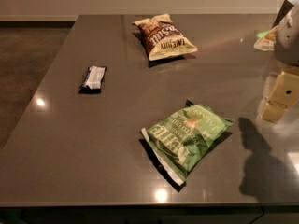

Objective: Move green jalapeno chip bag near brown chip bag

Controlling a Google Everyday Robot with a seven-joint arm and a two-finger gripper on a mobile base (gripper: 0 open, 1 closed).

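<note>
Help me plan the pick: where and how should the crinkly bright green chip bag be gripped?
Grip the crinkly bright green jalapeno chip bag across its puffy middle, from above: it lies flat on the grey table, diagonal, so span its narrower width. The gripper sits to its right, apart.

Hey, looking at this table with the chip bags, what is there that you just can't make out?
- Camera view: the gripper, over the table's right side beyond the green jalapeno chip bag, is partly cut off by the right edge.
- Camera view: a pale packet at the far right is mostly hidden behind the robot arm, so it can't be identified.
- Camera view: the print on the bar wrapper is too small to read.
</note>
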